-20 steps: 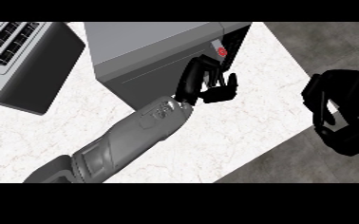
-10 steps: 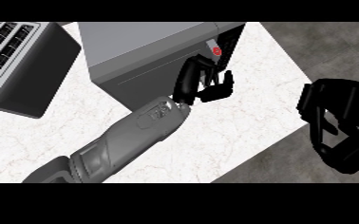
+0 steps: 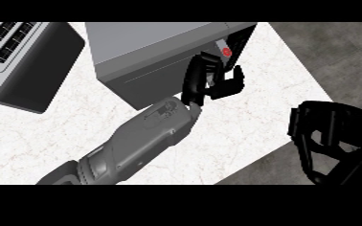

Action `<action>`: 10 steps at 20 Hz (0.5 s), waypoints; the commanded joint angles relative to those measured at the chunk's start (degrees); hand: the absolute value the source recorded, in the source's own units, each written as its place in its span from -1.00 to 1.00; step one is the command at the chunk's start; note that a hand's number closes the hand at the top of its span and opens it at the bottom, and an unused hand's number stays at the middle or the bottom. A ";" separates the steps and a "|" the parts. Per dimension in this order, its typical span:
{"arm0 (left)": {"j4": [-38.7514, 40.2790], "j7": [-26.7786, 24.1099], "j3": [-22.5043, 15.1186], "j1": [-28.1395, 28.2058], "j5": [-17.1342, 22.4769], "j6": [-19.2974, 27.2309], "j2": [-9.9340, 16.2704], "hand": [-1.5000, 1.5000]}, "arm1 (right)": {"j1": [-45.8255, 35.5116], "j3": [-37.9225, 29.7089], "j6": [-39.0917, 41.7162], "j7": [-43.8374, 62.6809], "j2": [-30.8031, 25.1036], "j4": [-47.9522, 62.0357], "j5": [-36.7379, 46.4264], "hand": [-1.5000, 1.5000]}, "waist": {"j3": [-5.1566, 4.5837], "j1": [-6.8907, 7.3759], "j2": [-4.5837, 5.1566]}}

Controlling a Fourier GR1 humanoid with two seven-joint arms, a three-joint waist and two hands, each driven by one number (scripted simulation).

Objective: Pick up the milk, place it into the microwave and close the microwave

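The grey microwave stands at the back of the counter, its dark door swung open at the right corner. The milk, a white carton with a red cap, shows just inside that opening; most of it is hidden. My left hand is at the opening just below the milk. Its fingers point up along the microwave's front and its thumb is spread to the right, so the hand is open. Whether the fingertips touch the carton I cannot tell. My right hand hangs open past the counter's right edge, fingers relaxed.
A dark appliance with a keyboard-like grid lies at the far left. The white marble counter ends in a diagonal edge at the lower right, with dark floor beyond.
My right hand has sunk lower and further left in the view. The left hand and the milk have stayed almost where they were at the microwave's opening.
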 commanded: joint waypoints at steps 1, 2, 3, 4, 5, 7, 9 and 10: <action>0.68 0.66 9.05 0.30 7.48 -2.21 -0.42 1.00 | 2.46 2.53 2.29 -0.43 0.49 -1.78 -1.03 1.00 | -0.50 1.48 0.76; 0.76 0.21 9.70 1.09 8.55 -3.42 -0.45 1.00 | 3.09 3.10 1.89 -0.22 0.95 -2.45 -1.22 1.00 | -0.44 2.22 0.52; 1.00 0.20 9.80 1.41 9.58 -4.40 -0.45 1.00 | 3.31 3.12 1.42 0.39 0.56 -2.99 -0.95 1.00 | -0.44 2.35 0.41; 1.24 -0.03 10.33 1.93 10.54 -5.91 -0.45 1.00 | 4.47 3.42 0.87 0.38 0.96 -3.46 -1.10 1.00 | -0.42 2.67 0.39; 2.06 -0.41 10.01 2.69 11.05 -6.73 -0.45 1.00 | 5.01 3.37 0.32 0.45 1.05 -4.19 -1.11 1.00 | -0.34 3.14 0.11; 2.62 -0.67 10.20 2.87 12.58 -9.29 -0.45 1.00 | 6.39 3.79 -0.62 0.41 1.78 -5.24 -1.20 1.00 | -0.28 3.74 0.02; 3.36 -1.59 9.84 3.83 13.73 -11.42 -0.45 1.00 | 7.20 4.47 -1.29 0.55 2.37 -6.88 -0.93 1.00 | -0.36 4.43 0.05; 4.00 -2.05 9.54 4.29 14.17 -12.34 -0.45 1.00 | 8.06 4.38 -2.29 0.78 2.46 -7.49 -0.49 1.00 | -0.32 4.78 -0.35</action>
